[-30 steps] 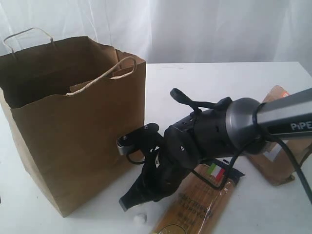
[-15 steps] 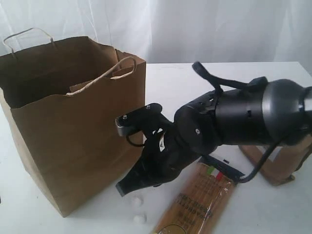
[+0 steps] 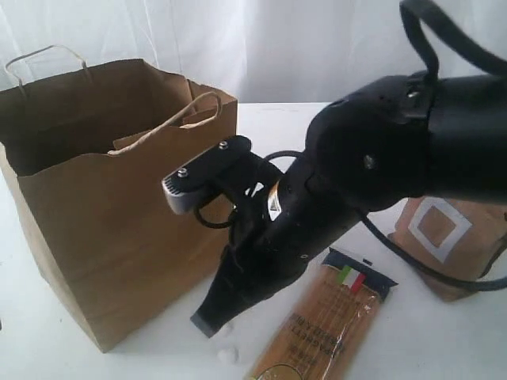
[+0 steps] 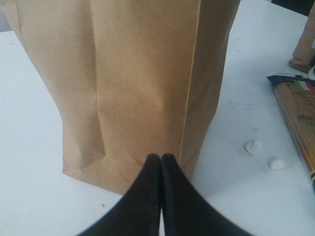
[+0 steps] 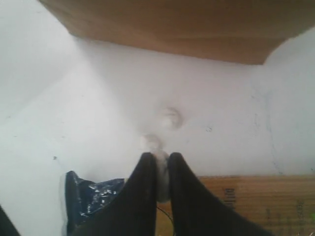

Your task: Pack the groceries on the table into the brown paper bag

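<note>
The brown paper bag (image 3: 119, 214) stands open on the left of the table (image 3: 317, 127). My right gripper (image 3: 207, 321) hangs just in front of the bag's base, shut on a small white lump (image 5: 161, 177) pinched between its fingertips (image 5: 147, 169). Two more white lumps (image 4: 253, 147) (image 4: 277, 163) lie on the table below it; one lump (image 3: 228, 354) shows in the exterior view. The spaghetti packet (image 3: 325, 324) lies beside them. A brown pouch with a white square (image 3: 444, 237) sits at the right. My left gripper (image 4: 161, 158) is shut and empty, close to the bag's (image 4: 138, 73) bottom corner.
The right arm's bulky black body (image 3: 380, 158) fills the middle of the exterior view and hides part of the table. A white curtain (image 3: 317, 39) hangs behind. The bag's two twisted handles (image 3: 166, 127) stand above its rim.
The right arm has risen and swung nearer the camera, uncovering the pouch. One of the two lumps seen beside its tip half a second ago is now largely hidden behind it. The bag and packet are unmoved.
</note>
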Robot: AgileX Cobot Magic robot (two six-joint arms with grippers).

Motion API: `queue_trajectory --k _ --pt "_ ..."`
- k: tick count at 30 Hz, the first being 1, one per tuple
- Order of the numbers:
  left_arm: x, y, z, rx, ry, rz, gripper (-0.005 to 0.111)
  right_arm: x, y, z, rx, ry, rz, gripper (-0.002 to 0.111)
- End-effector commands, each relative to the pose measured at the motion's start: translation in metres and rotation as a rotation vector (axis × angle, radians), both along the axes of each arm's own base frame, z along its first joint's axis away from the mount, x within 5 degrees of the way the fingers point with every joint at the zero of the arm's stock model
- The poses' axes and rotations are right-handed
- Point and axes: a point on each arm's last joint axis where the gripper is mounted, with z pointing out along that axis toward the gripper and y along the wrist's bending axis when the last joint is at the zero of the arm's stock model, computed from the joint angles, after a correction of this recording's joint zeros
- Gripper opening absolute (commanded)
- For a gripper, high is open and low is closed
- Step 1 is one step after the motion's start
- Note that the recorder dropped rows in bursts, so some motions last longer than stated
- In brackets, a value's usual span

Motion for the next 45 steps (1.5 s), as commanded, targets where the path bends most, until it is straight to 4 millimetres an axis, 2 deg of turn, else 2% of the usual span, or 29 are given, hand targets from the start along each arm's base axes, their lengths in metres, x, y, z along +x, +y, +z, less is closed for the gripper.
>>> queue_trajectory --k 1,6,8,11,16,22,26,30,33,37,39,45 --pt "0.000 0.000 0.000 -0.009 -0.002 0.003 0.000 -0.016 0.016 0.032 0.043 -0.056 0.106 0.000" --pt "0.000 0.000 0.000 -0.009 -0.002 0.003 0.000 -0.043 0.043 0.066 0.121 -0.126 0.252 0.000" --pt "0.000 0.000 0.000 -0.009 -0.002 0.003 0.000 -0.055 0.056 0.074 0.173 -0.152 0.313 0.000" --pt "0.000 0.000 0.000 -0.009 -0.002 0.003 0.000 -0.068 0.073 0.076 0.232 -0.172 0.377 0.000" --pt "0.000 0.000 0.000 -0.009 -0.002 0.003 0.000 -0.077 0.089 0.084 0.280 -0.215 0.426 0.000" --pt "0.000 0.000 0.000 -0.009 -0.002 0.003 0.000 -0.079 0.102 0.133 0.412 -0.413 0.492 0.000" --pt "0.000 0.000 0.000 -0.009 -0.002 0.003 0.000 -0.068 0.100 0.154 0.383 -0.575 0.477 0.000" --pt "0.000 0.000 0.000 -0.009 -0.002 0.003 0.000 -0.042 0.089 0.171 0.360 -0.670 0.363 0.000" --pt "0.000 0.000 0.000 -0.009 -0.002 0.003 0.000 -0.010 0.080 0.170 0.361 -0.633 0.223 0.000" --pt "0.000 0.000 0.000 -0.009 -0.002 0.003 0.000 0.040 0.064 0.159 0.326 -0.535 0.003 0.000" --pt "0.000 0.000 0.000 -0.009 -0.002 0.003 0.000 0.057 0.063 0.152 0.299 -0.482 -0.041 0.000" --pt "0.000 0.000 0.000 -0.009 -0.002 0.003 0.000 0.077 0.072 0.133 0.248 -0.358 -0.085 0.000"
